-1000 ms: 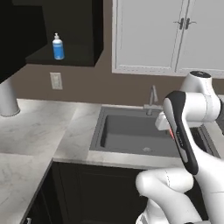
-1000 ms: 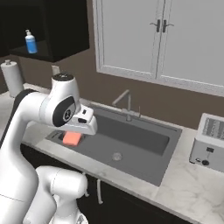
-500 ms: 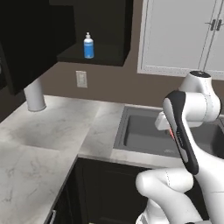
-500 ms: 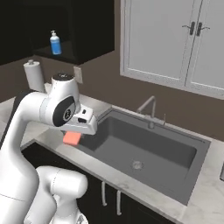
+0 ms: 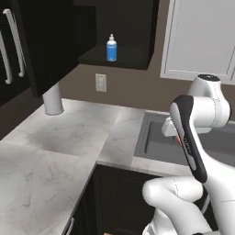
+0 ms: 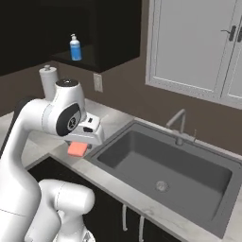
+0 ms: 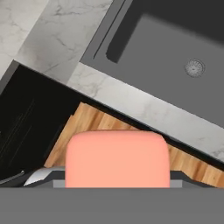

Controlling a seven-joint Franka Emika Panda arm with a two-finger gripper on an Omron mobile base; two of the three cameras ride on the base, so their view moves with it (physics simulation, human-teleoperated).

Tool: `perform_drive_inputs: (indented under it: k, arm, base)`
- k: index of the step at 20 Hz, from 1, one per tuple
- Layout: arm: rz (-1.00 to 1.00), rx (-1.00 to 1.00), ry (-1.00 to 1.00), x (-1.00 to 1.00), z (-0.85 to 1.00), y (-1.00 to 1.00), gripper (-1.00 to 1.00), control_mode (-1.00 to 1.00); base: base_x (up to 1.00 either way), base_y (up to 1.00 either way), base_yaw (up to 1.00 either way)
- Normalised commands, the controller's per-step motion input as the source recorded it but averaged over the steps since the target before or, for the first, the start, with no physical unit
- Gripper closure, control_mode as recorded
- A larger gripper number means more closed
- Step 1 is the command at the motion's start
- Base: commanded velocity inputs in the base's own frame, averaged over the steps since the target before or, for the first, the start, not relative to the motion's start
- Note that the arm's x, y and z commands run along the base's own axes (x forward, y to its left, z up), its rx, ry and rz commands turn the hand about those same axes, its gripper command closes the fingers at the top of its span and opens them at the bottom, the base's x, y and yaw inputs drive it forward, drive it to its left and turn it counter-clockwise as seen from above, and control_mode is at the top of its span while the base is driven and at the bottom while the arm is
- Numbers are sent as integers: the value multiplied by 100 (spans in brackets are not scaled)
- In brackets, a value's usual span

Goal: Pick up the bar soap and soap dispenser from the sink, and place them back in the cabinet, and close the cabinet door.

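Change: both base views have slid left along the marble surface [image 5: 69, 137]; the base drove, the things did not.
Pincer: the pincer [image 6: 80, 144] is clamped on the bar soap [image 6: 77, 149], above the surface's front edge.
Soap dispenser: the soap dispenser [image 5: 111, 47] stands on the open cabinet [image 5: 114, 57] shelf.
Sink: the sink [image 6: 165, 165] is to the right.
Meaning: the cabinet looks nearer; soap placement and door closing remain.
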Motion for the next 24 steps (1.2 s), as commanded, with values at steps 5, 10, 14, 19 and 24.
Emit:
perform_drive_inputs:
  k: [5,10,14,19,24]
  arm:
    - [0,0,0,0,0,0,100,100]
    - [0,0,0,0,0,0,100,100]
    - [0,0,0,0,0,0,100,100]
    - [0,0,0,0,0,0,100,100]
    - [0,0,0,0,0,0,100,100]
  base:
    - [19,0,19]
    - [17,0,20]
    - [18,0,20]
    - [25,0,19]
    - [30,0,18]
